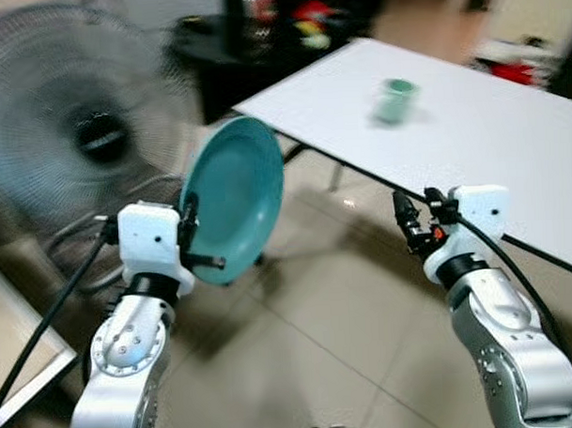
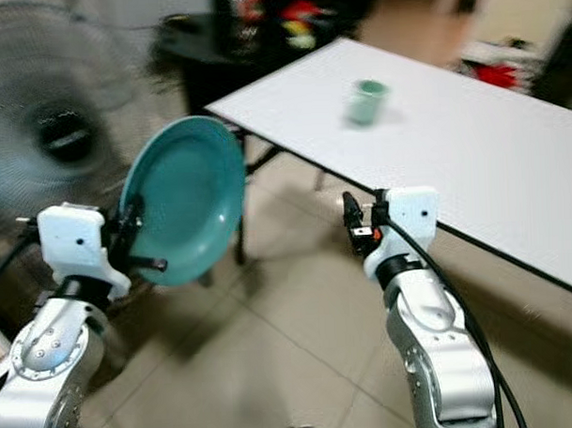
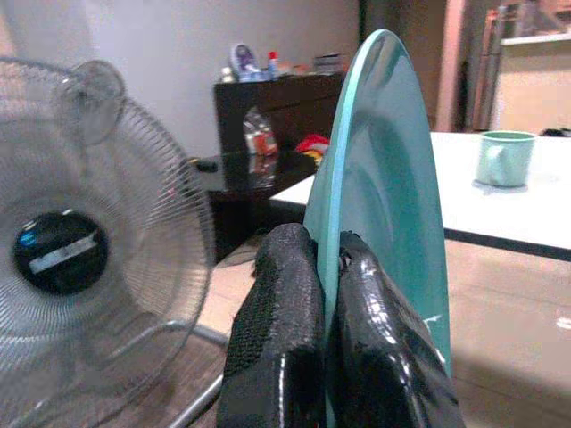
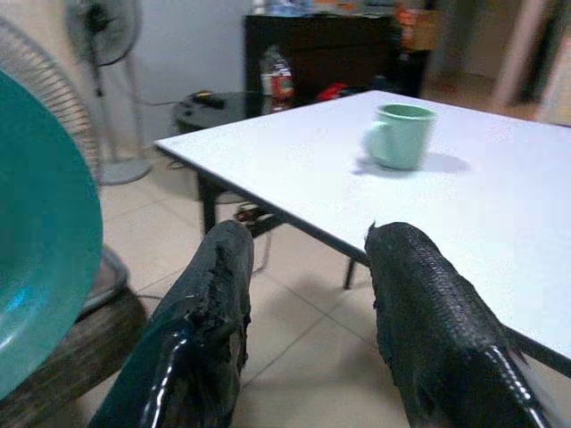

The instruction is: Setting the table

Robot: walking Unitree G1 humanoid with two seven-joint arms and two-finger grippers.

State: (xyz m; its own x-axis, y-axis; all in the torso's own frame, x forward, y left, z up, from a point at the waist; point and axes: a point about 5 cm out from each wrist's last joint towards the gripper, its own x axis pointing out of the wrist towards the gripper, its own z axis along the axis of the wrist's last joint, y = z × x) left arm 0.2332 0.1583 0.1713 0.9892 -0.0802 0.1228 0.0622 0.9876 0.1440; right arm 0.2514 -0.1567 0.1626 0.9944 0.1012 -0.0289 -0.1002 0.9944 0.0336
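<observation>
ahead and to your right, the white table (image 1: pixel 490 141) is waiting; your left gripper (image 1: pixel 195 238) is pinching the teal plate (image 1: pixel 234 199) upright by its rim, while your right gripper (image 4: pixel 308 312) is hanging spread and empty.

A lived-in home room; pale tiled floor (image 1: pixel 318 335) under a white tabletop (image 4: pixel 500 214); ahead of the left claw (image 3: pixel 326 348), a standing fan (image 3: pixel 80 267) and a dark cluttered sideboard (image 3: pixel 277 116).
</observation>
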